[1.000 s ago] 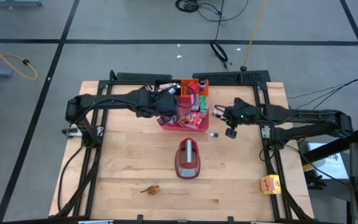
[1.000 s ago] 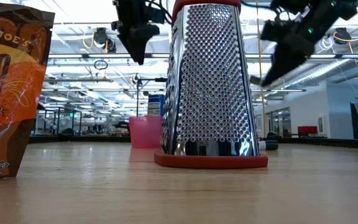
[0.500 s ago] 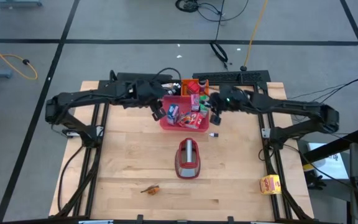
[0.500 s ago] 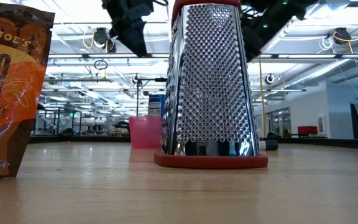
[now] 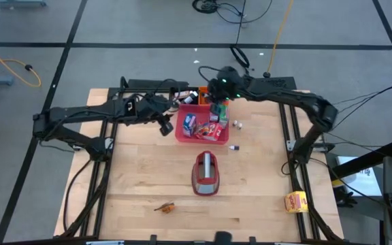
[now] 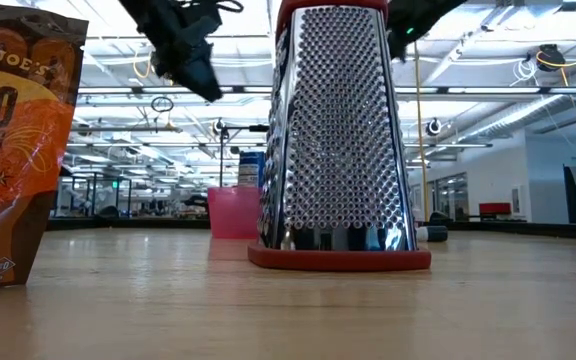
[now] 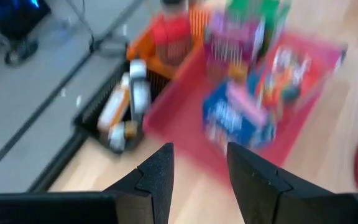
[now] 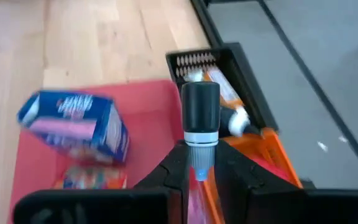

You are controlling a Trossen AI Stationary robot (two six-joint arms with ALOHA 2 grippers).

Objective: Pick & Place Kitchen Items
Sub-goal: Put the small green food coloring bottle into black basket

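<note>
While your right gripper pinches a black-capped bottle over the red tray at twelve o'clock, you're mid-placement: lower, then release. Your left gripper hangs spread and empty at the tray's nine o'clock. The bottle's body is hidden between the fingers.

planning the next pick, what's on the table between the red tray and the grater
In the high view the stretch from the red tray to the grater is bare wood; three tiny bottles lie off to the side.
</note>
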